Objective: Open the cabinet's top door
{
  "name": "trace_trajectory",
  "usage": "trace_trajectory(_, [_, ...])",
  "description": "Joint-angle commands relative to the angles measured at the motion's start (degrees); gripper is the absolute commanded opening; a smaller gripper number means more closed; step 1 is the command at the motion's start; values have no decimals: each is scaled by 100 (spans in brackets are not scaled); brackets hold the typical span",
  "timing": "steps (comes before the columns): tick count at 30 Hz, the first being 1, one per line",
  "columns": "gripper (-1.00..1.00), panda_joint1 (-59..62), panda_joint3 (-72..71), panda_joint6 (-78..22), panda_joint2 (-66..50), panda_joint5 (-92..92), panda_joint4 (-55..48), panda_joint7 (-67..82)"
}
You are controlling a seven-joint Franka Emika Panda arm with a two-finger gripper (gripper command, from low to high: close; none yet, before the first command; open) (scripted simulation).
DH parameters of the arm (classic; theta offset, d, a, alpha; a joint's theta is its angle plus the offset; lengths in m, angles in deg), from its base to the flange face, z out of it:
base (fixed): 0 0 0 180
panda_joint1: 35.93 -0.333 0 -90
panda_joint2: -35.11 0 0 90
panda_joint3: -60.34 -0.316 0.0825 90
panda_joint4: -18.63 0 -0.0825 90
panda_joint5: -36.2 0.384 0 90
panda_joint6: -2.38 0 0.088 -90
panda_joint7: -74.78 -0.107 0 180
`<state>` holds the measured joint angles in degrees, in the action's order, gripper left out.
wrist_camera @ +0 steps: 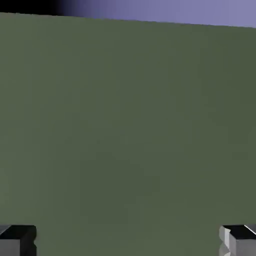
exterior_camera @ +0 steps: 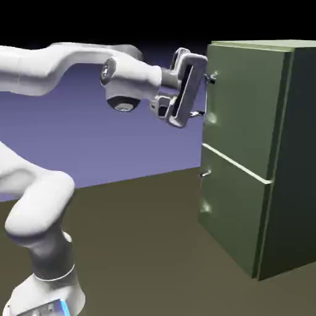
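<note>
- Cabinet (exterior_camera: 281, 154): tall olive-green box on the right of the exterior view, darker on its side face, standing on the brown floor (exterior_camera: 142, 247). Both front doors lie flush with the front.
- Arm (exterior_camera: 37, 203): white, rises from the lower left, bends back at a bulky elbow, then runs level across the upper frame toward the cabinet.
- Top door (exterior_camera: 244, 105): the larger upper panel, shut, a pale seam below it. In the hand view flat green fills nearly everything.
- Lower door (exterior_camera: 231, 216): shorter panel under the seam, also shut.
- Gripper (exterior_camera: 207, 95): held level, pointing at the top door near its left edge, close in front of it; contact cannot be judged. Fingers (wrist_camera: 17, 240) spread wide, nothing between them.
- Handle (exterior_camera: 212, 78): small silver piece beside the upper finger.
</note>
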<state>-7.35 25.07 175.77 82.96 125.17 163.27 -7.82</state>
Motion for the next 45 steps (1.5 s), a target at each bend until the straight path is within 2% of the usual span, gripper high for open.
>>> trace_trajectory(1, [0, 82, -99, -2, 43, 250, -46, -113])
trace_trajectory(29, [0, 2368, -2854, -50, 1229, 7198, -1324, -3247])
trace_trajectory(35, [0, 3368, -3368, -258, 960, 7289, -2017, -3230])
trace_trajectory(36, [-100, 3369, -3368, -258, 960, 7289, -2017, -3230])
trace_trajectory(45, [-100, 1707, -2142, -1428, 817, 6448, -554, -3202])
